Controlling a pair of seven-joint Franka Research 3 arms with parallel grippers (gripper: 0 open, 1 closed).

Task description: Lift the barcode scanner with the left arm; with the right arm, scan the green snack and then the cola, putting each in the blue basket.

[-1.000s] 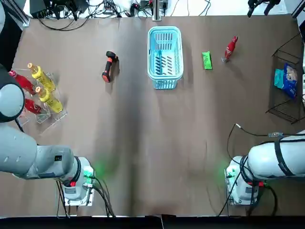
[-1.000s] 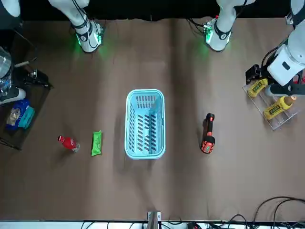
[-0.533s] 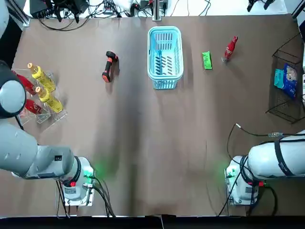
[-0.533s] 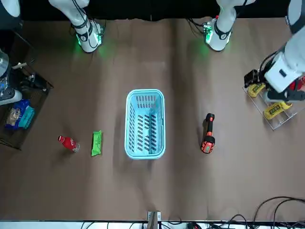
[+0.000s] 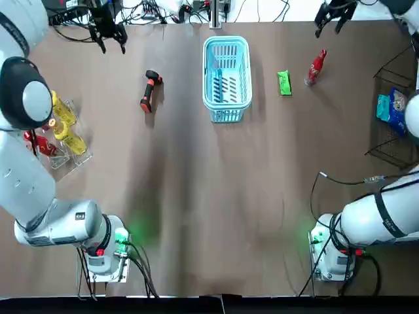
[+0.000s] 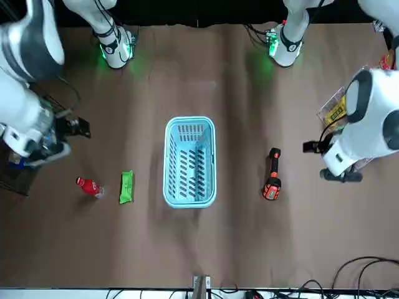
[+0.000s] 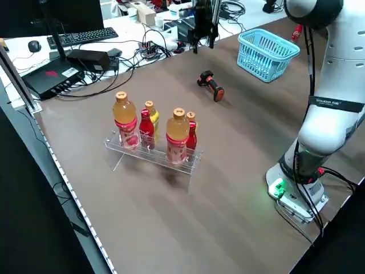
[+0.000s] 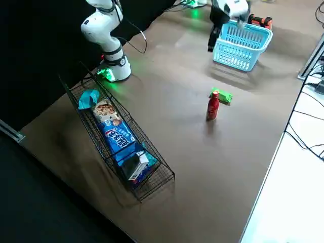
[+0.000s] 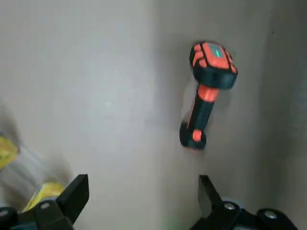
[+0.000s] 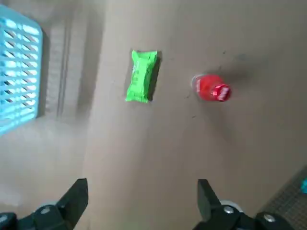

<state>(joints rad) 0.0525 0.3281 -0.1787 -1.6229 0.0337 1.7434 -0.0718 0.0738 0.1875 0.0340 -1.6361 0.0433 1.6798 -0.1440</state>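
The black-and-orange barcode scanner [image 5: 149,91] [image 9: 206,91] lies flat on the brown table, left of the blue basket [image 5: 226,78]. My left gripper [image 5: 111,40] [image 9: 141,196] hangs open above the table, beyond the scanner and to its left, holding nothing. The green snack [image 5: 284,82] [image 10: 142,75] lies just right of the basket. A red cola bottle [image 5: 315,65] [image 10: 213,88] stands upright right of the snack. High near the table's far edge, my right gripper [image 5: 329,19] [image 10: 143,196] is open and empty, beyond the cola.
A clear rack of yellow and red bottles [image 5: 55,127] [image 7: 154,134] sits at the table's left edge. A black wire rack with snack packets [image 5: 393,111] [image 8: 116,136] stands at the right edge. Cables and equipment [image 5: 131,13] line the far edge.
Both arms have swung from the table's sides toward the far side: the left gripper now hovers near the scanner, the right one near the cola. The objects have not moved.
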